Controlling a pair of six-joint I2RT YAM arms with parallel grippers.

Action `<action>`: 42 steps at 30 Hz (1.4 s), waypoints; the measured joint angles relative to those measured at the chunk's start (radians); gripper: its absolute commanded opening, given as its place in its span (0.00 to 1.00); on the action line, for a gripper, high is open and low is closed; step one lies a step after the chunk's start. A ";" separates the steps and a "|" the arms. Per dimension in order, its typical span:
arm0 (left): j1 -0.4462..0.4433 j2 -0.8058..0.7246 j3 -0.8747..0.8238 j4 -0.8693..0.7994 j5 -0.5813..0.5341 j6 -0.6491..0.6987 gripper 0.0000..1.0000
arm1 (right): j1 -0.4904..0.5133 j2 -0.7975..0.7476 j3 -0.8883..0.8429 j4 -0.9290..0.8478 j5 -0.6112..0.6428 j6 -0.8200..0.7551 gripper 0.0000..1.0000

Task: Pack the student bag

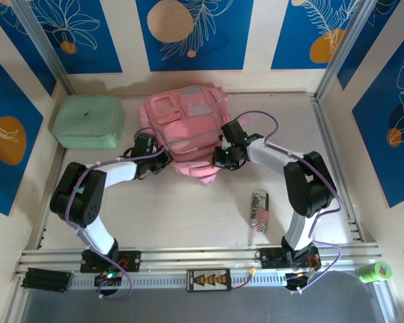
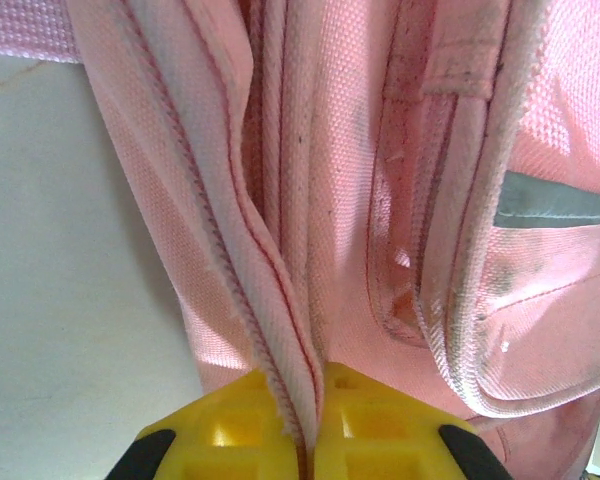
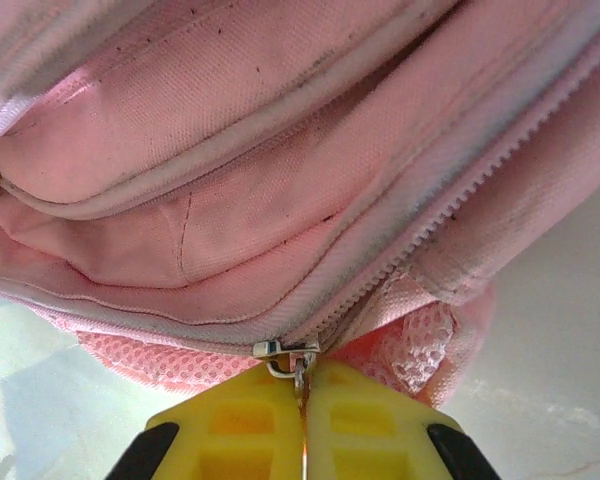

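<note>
From above, the student bag (image 1: pixel 183 128) lies flat on the far middle of the table (image 1: pixel 188 215) with its pockets facing up, and both arms reach in to its near edge. The left gripper (image 1: pixel 163 159) meets the bag's near left corner and the right gripper (image 1: pixel 219 160) meets its near right corner. From this height I cannot tell how either pair of fingers stands. A mint green case (image 1: pixel 89 121) sits to the left of the bag, a little apart from it. A can (image 1: pixel 259 210) lies on its side nearer the arms, off the bag's right corner. A roll of green tape (image 1: pixel 376 272) rests far off to the bag's near right, beyond the rail.

At the left wrist, the two yellow fingers (image 2: pixel 235 435) are pressed together on a piped seam of the bag, and the cord-like edge runs down and disappears between them. Pink weave and a grey strip lie to the right of that seam, with bare table to its left.

At the right wrist, the yellow fingers (image 3: pixel 230 435) are closed tight on the metal zipper pull (image 3: pixel 296 368) — the slider sits just above the fingertips, at the lower end of a zip line. Pink mesh shows beneath the bag's edge.
</note>
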 measured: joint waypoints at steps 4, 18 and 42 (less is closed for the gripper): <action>0.000 0.000 0.001 -0.002 0.002 0.004 0.02 | 0.000 0.008 0.006 -0.014 0.002 -0.018 0.14; -0.001 0.001 0.011 -0.009 0.014 0.007 0.01 | -0.035 -0.033 -0.029 -0.003 0.076 -0.023 0.00; 0.163 0.127 0.266 -0.154 0.058 0.155 0.47 | 0.177 -0.037 -0.103 0.095 0.007 -0.022 0.00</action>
